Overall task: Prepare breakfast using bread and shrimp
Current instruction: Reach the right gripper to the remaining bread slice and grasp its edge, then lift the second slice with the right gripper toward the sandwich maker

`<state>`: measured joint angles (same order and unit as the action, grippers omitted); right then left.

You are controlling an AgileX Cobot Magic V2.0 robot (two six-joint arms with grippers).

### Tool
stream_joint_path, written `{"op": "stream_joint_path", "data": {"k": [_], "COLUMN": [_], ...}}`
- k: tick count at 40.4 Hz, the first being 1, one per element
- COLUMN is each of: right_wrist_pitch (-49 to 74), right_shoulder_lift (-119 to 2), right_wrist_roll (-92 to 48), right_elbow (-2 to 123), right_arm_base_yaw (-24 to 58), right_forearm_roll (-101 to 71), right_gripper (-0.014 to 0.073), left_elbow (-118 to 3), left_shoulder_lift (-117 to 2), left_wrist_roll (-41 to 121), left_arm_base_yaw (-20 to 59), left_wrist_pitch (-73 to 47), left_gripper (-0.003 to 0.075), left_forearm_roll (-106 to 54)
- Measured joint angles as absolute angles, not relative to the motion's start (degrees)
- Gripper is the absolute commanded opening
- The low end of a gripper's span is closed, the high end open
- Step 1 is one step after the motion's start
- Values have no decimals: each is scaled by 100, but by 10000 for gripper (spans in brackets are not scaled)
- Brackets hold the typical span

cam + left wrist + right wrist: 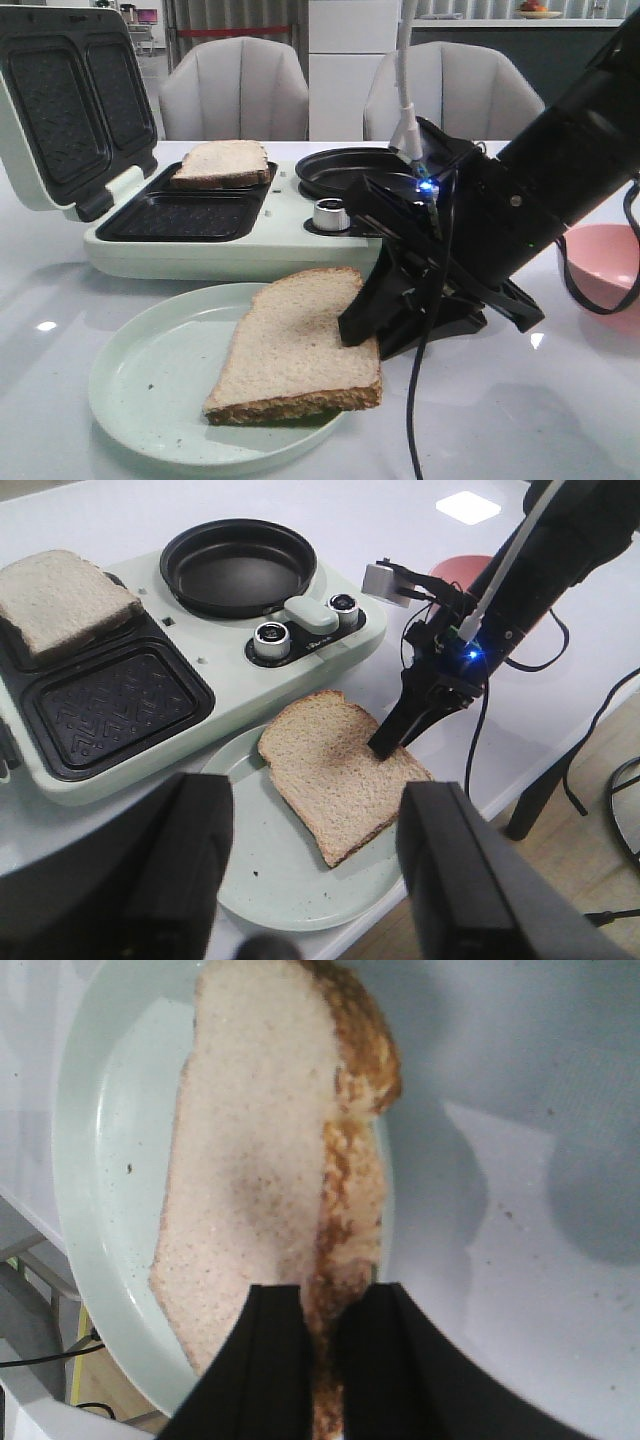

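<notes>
One bread slice (290, 350) lies on a pale green plate (150, 390), its right edge lifted. My right gripper (358, 325) is shut on that crust edge; the right wrist view shows the crust (345, 1220) pinched between the black fingers (275, 1360). The slice also shows in the left wrist view (335, 775). A second slice (222, 162) sits in the far tray of the sandwich maker (60, 595). My left gripper (318, 790) is open and empty above the plate's near edge (290, 880). No shrimp is in view.
The pale green sandwich maker has an open lid (60, 100), an empty near tray (180, 215), a round black pan (350, 170) and silver knobs (330, 213). A pink bowl (605, 265) stands behind the right arm. The table edge runs just past the plate (470, 830).
</notes>
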<state>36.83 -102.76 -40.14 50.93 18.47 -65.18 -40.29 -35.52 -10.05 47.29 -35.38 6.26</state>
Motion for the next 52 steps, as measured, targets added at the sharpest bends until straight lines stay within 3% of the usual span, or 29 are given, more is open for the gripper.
{"op": "stream_joint_path", "data": {"k": [33, 52], "right_wrist_pitch": [3981, 3363], "right_shoulder_lift": [-8458, -10299], "right_wrist_roll": [-4024, -4039], "right_elbow": [5578, 7767], "right_arm_base_yaw": [1928, 2424], "right_forearm_roll": [-6533, -7118], "right_gripper": [63, 64], "left_elbow": [-4029, -4029], "left_shoulder_lift": [-3552, -3552], "left_wrist_roll": [-1005, -1005], "left_arm_base_yaw": [4729, 4729], "left_wrist_pitch": [-3538, -3538], "left_gripper": [436, 436], "left_forearm_roll": [626, 626]}}
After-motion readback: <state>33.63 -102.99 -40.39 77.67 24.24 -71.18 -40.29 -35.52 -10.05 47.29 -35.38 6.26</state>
